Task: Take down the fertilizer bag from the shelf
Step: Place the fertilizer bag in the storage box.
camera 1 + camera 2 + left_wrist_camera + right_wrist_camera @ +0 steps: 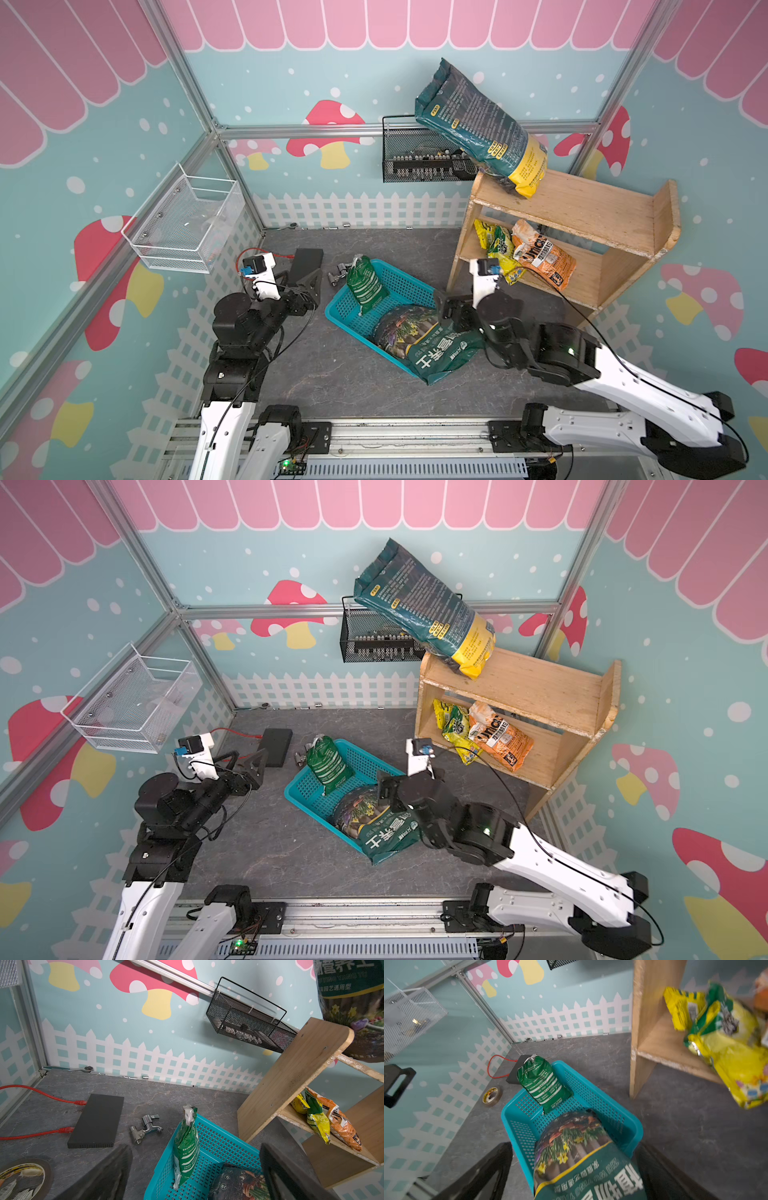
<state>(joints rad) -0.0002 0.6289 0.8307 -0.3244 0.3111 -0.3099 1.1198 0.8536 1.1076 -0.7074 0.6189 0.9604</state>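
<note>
The wooden shelf (582, 208) (536, 688) stands at the back right. A big dark-teal fertilizer bag (478, 124) (424, 600) (351, 1001) with a yellow end leans tilted on its top board. A yellow-green bag (498, 249) (726, 1043) and an orange bag (544, 257) lean on the lower tier. My right gripper (446, 309) (571, 1167) is open, its fingers (483, 1172) standing either side of a dark green soil bag (432, 345) that lies half in the teal basket (411, 286). My left gripper (307, 282) (193, 1178) is open and empty, left of the basket.
A small green bag (365, 286) stands in the basket. A black box (97, 1122) with red cables, a metal tap (145, 1128) and a tape roll (492, 1095) lie on the table. A black wire basket (424, 158) and a white one (187, 224) hang on the walls.
</note>
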